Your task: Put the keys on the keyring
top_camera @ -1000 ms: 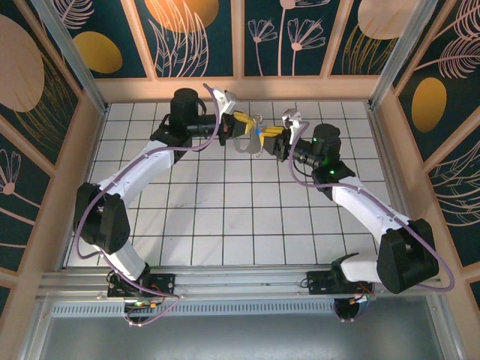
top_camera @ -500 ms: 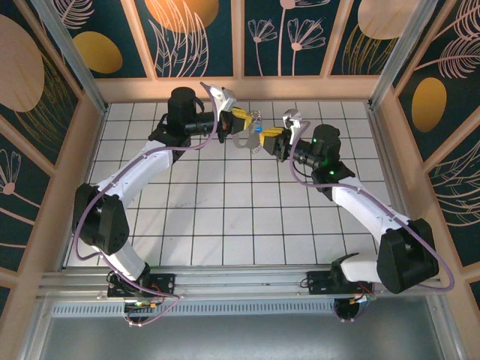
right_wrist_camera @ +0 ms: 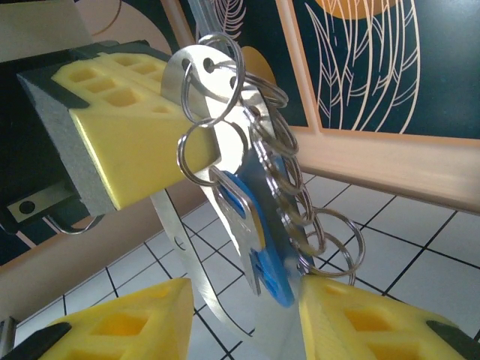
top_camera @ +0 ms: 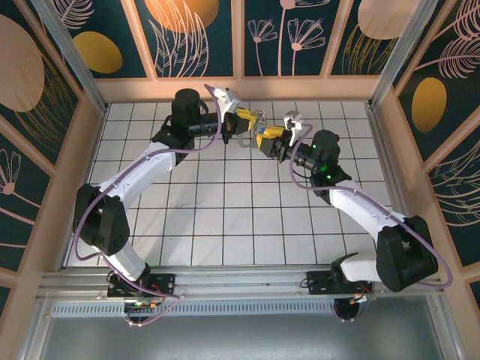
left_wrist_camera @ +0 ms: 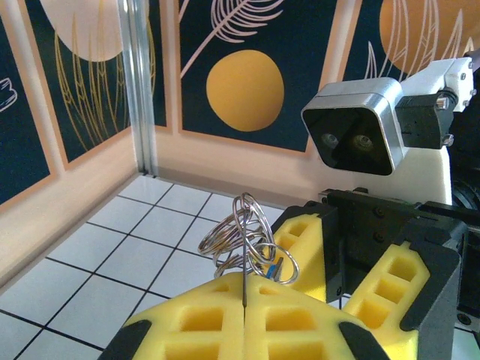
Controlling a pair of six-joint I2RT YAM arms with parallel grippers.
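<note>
The right end effector [top_camera: 268,140] has opened wider, jaws apart around the small blue-headed silver key [right_wrist_camera: 262,255], beside the left end effector [left_wrist_camera: 245,289], which is clamped on the pale silvery D-shaped metal keyring [right_wrist_camera: 217,142] held aloft, so threading looks near.

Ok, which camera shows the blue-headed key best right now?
Right wrist: the key hangs close and sharp among the loops of the keyring. Left wrist catches a blue sliver of it above the left gripper. From the top it is too small to pick out.

Overhead plus facing wrist close-ups of keyring [left_wrist_camera: 251,240]
</note>
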